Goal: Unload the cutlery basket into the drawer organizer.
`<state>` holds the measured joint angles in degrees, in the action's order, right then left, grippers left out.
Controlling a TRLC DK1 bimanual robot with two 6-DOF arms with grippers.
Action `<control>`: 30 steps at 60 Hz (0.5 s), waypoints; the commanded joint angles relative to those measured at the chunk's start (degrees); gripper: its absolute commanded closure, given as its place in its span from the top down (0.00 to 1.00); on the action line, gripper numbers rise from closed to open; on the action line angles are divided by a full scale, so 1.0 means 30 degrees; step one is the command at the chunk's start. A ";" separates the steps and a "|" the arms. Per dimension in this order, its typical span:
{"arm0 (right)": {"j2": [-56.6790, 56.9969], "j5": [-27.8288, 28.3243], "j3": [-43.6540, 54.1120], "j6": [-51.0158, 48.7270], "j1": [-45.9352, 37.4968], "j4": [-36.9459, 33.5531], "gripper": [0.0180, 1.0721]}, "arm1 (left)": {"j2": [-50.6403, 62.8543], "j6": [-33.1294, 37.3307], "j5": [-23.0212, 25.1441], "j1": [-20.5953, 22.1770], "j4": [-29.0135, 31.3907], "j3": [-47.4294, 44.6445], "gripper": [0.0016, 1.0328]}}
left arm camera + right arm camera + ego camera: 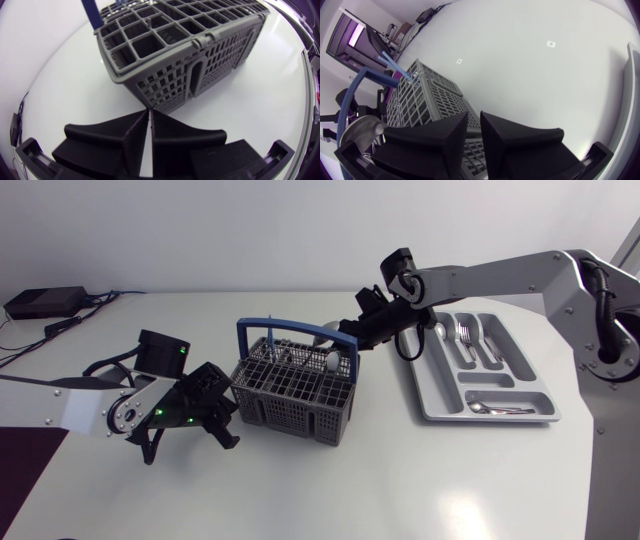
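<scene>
On the white table point(330, 490), the left gripper point(149, 112) sits low at about 8 o'clock from the cutlery basket point(290, 412) in the head view. Its fingers are pressed together with only a hairline slit between them and nothing in it. The basket's near left corner stands just ahead of the tips. The basket lies mid-table with its blue handle point(290, 326) upright, and a spoon point(331, 361) stands bowl-up in the corner at its 2 o'clock. The right gripper point(474, 117) hangs over that same corner, just beside the spoon, fingers drawn close with no cutlery seen between them. At 3 o'clock from the basket, apart from it, lies the grey drawer organizer point(435, 395) — forks point(464, 336) in its far slots, small spoons point(495, 409) in the near crosswise one.
</scene>
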<state>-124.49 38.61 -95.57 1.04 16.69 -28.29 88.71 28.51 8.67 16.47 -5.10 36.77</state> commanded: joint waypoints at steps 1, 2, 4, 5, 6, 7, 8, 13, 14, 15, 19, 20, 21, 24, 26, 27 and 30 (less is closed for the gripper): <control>0.0773 0.0431 0.1534 -0.0317 0.0560 -0.0412 0.12 | 0.0548 -0.0158 -0.0047 -0.0421 -0.0672 0.0867 0.21; 0.0890 0.0460 0.1710 -0.0375 0.0590 -0.0412 0.12 | 0.0636 -0.0158 -0.0047 -0.0509 -0.0730 0.0925 0.21; 0.1183 0.0519 0.2120 -0.0375 0.0648 -0.0383 0.12 | 0.0724 -0.0129 -0.0047 -0.0597 -0.0789 0.1072 0.21; 0.1447 0.0577 0.2442 -0.0434 0.0678 -0.0354 0.12 | 0.0841 -0.0129 -0.0047 -0.0685 -0.0818 0.1189 0.21; 0.1622 0.0577 0.2677 -0.0493 0.0707 -0.0325 0.12 | 0.0929 -0.0100 -0.0047 -0.0773 -0.0848 0.1277 0.21; 0.1740 0.0577 0.2853 -0.0522 0.0707 -0.0325 0.12 | 0.1017 -0.0100 -0.0047 -0.0802 -0.0877 0.1365 0.21; 0.1915 0.0606 0.3087 -0.0580 0.0736 -0.0325 0.12 | 0.1076 -0.0071 -0.0047 -0.0861 -0.0877 0.1453 0.21; 0.2824 0.0694 0.4171 -0.0815 0.0736 -0.0295 0.12 | 0.1632 0.0047 -0.0047 -0.1007 -0.0994 0.2068 0.21; 0.2999 0.0724 0.4376 -0.0873 0.0736 -0.0295 0.12 | 0.1750 0.0047 -0.0047 -0.1007 -0.0994 0.2215 0.21; 0.3234 0.0812 0.4610 -0.0932 0.0736 -0.0295 0.12 | 0.1837 0.0076 -0.0047 -0.1037 -0.1023 0.2302 0.21; 0.4025 0.0899 0.5489 -0.1049 0.0736 -0.0295 0.12 | 0.2423 0.0076 -0.0047 -0.1125 -0.1023 0.3064 0.21; 0.4230 0.0929 0.5694 -0.1078 0.0736 -0.0295 0.12 | 0.2541 0.0076 -0.0047 -0.1125 -0.1023 0.3211 0.21; 0.4435 0.0929 0.5958 -0.1166 0.0736 -0.0325 0.12 | 0.2746 0.0047 -0.0047 -0.1125 -0.1023 0.3474 0.21; 0.5050 0.0987 0.6603 -0.1284 0.0736 -0.0383 0.12 | 0.3302 0.0047 -0.0076 -0.1154 -0.1023 0.4119 0.21; 0.5431 0.1046 0.7013 -0.1342 0.0795 -0.0383 0.12 | 0.3595 0.0047 -0.0076 -0.1154 -0.0994 0.4529 0.21; 0.5607 0.1075 0.7247 -0.1430 0.0824 -0.0383 0.12 | 0.3742 0.0047 -0.0076 -0.1154 -0.0994 0.4734 0.21; 0.6193 0.1075 0.7950 -0.1518 0.0941 -0.0383 0.12 | 0.4298 0.0017 -0.0076 -0.1125 -0.0965 0.5466 0.21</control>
<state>-109.21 40.60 -75.22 -2.20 18.37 -28.60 98.70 28.53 8.49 13.50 -6.81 48.95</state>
